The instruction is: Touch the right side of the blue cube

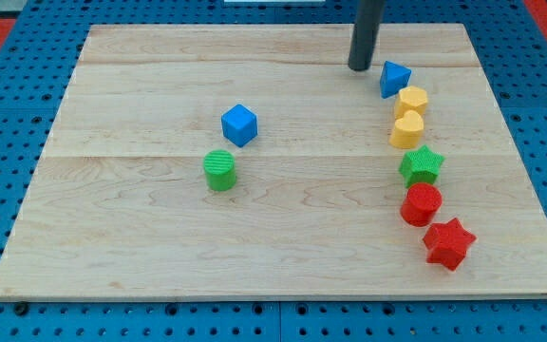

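The blue cube point(239, 124) sits left of the board's middle. My tip point(359, 68) is near the view's top, well to the right of and above the cube, not touching it. The tip stands just left of a blue triangular block point(394, 78).
A green cylinder point(220, 170) lies just below-left of the blue cube. A column runs down the right: yellow hexagon-like block point(412, 100), yellow heart point(407, 130), green star point(422, 165), red cylinder point(421, 204), red star point(448, 243). The wooden board point(112, 247) lies on a blue pegboard.
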`<action>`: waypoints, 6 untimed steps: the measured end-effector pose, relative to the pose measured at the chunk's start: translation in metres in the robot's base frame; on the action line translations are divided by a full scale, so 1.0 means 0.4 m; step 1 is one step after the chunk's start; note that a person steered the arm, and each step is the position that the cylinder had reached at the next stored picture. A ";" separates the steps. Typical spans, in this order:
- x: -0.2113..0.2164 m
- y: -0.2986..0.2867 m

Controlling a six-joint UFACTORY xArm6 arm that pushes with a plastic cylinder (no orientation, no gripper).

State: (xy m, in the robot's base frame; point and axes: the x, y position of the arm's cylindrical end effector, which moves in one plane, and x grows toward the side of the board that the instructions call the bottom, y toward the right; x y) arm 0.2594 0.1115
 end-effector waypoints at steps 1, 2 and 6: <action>-0.111 0.010; -0.118 -0.045; 0.402 -0.173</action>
